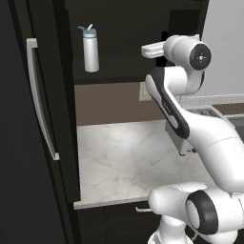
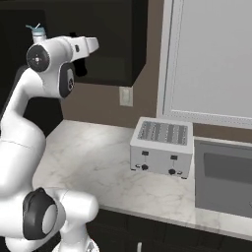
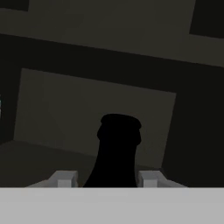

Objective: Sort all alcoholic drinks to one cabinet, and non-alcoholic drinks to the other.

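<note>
The jaws grasp a black bottle [image 3: 117, 151] by the neck, its cap rising between the fingertips [image 3: 64, 178], facing the dark interior of the open cabinet [image 1: 124, 43]. The white flask [image 1: 90, 49] already stands on that shelf, so the bottle is likely the cola, being carried in to join it above the worktop [image 1: 128, 162].

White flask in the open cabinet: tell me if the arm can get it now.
Probably not yet: the door stands open and the white flask is unobstructed, but the jaws appear to hold a black bottle.
</note>
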Controlling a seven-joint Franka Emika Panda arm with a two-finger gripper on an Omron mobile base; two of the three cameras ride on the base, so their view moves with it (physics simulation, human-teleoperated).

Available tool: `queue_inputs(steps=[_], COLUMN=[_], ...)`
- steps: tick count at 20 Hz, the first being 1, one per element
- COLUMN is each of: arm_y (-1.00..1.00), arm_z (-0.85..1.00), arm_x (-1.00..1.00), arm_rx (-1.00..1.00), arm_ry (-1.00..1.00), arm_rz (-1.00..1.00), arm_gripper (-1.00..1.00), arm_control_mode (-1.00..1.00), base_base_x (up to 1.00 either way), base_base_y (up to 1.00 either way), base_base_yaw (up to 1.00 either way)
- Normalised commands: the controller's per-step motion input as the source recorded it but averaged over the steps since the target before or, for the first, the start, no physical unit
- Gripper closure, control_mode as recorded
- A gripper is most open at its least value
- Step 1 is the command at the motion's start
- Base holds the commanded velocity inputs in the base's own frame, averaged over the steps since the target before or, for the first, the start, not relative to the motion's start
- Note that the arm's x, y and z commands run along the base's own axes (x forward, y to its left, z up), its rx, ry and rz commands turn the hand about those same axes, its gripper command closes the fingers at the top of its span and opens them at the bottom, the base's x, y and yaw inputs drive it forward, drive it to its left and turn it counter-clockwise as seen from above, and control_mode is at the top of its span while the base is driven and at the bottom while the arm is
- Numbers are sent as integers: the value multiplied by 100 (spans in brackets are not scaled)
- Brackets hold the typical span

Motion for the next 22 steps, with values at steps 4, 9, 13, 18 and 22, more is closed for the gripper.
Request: queue_inputs(steps=[4,9,13,18,22], arm_y=[0,1,2,4,0], arm_z=[-19,-9,-6,-4,-11], arm_x=[53,53,56,53,47], arm_rx=[0,0,0,0,0], arm_ry=[0,0,1,2,4], arm_rz=[1,1,0,0,0], arm_gripper=[100,100,100,100,100], arm_control_mode=[-100,-100,-100,-100,-100], base_base_x=[0,0,0,0,0], base_base_y=[0,0,0,0,0], base_base_yaw=[0,0,0,0,0])
